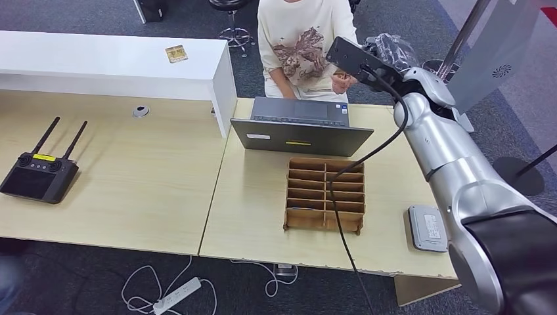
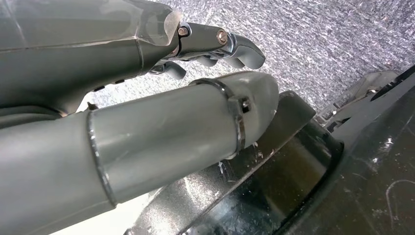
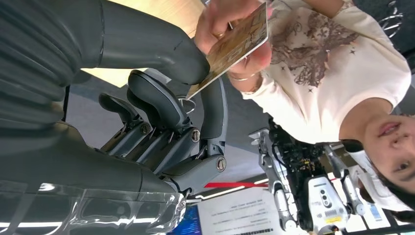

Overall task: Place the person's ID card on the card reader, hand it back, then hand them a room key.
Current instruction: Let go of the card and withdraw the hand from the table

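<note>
ID card (image 3: 235, 41) pinched between right hand's (image 3: 166, 112) thumb and fingers (image 3: 213, 105); person's hand (image 3: 222, 22) grips it too.

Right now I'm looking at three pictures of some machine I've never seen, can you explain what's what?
It is a humanoid robot with two silver arms. The wide picture looks down from its head onto a desk with a laptop, a wooden tray of slots, a grey card reader and a black remote controller. The other two come from cameras at its wrists. The right hand pinches a card that a seated person's hand also holds. The left hand hangs over the floor, holding nothing.
</note>
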Controlling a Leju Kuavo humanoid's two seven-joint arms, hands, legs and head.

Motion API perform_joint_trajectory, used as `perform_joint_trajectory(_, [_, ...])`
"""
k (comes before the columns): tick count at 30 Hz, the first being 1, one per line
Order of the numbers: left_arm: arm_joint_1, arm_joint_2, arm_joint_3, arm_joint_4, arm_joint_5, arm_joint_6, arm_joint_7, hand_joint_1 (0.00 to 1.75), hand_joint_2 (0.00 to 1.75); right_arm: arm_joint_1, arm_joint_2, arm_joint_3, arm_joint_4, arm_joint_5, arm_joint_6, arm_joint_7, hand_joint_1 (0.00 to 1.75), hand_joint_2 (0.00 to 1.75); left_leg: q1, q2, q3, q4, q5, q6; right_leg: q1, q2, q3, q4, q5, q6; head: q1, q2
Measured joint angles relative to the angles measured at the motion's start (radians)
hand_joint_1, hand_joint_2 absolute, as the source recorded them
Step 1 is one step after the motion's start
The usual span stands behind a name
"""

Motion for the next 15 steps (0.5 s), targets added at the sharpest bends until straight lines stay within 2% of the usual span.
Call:
perform_joint_trajectory(9, [-0.001,-0.007,0.0,0.0,-0.002,-0.008,0.0,0.0,0.0,-0.004,0.0,0.0,0.027,0.018,-0.01,0.002,1.73,1.75,0.0,0.001,0.0,0.0,0.0,0.0,0.0,0.0,0.0,0.0,0.0,0.0,0.0,0.0])
perform_joint_trajectory(10, [-0.001,-0.009,0.0,0.0,-0.002,-0.009,0.0,0.0,0.0,-0.004,0.0,0.0,0.029,0.02,-0.011,0.002,1.59,1.75,0.0,0.001,0.0,0.0,0.0,0.0,0.0,0.0,0.0,0.0,0.0,0.0,0.0,0.0])
perform_joint_trajectory(12, [-0.001,-0.012,0.0,0.0,-0.002,-0.012,0.0,0.0,0.0,-0.004,0.0,0.0,0.033,0.027,-0.011,0.002,1.01,1.75,0.0,0.001,0.0,0.0,0.0,0.0,0.0,0.0,0.0,0.0,0.0,0.0,0.0,0.0])
perform_joint_trajectory(13, [-0.001,-0.012,0.0,0.0,-0.002,-0.012,0.0,0.0,0.0,-0.005,0.0,0.0,0.035,0.03,-0.011,0.003,0.58,1.75,0.0,0.001,0.0,0.0,0.0,0.0,0.0,0.0,0.0,0.0,0.0,0.0,0.0,0.0])
perform_joint_trajectory(14, [-0.001,-0.013,0.0,0.0,-0.003,-0.013,0.0,0.0,0.0,-0.005,0.0,0.0,0.036,0.033,-0.011,0.004,0.29,1.75,0.0,0.001,0.0,0.0,0.0,0.0,0.0,0.0,0.0,0.0,0.0,0.0,0.0,0.0])
perform_joint_trajectory(15, [-0.001,-0.014,0.0,0.0,-0.003,-0.013,0.0,0.0,0.0,-0.005,0.0,0.0,0.038,0.037,-0.011,0.006,0.14,1.75,0.0,0.001,0.0,0.0,0.0,0.0,0.0,0.001,0.0,0.0,0.0,0.0,0.0,0.0])
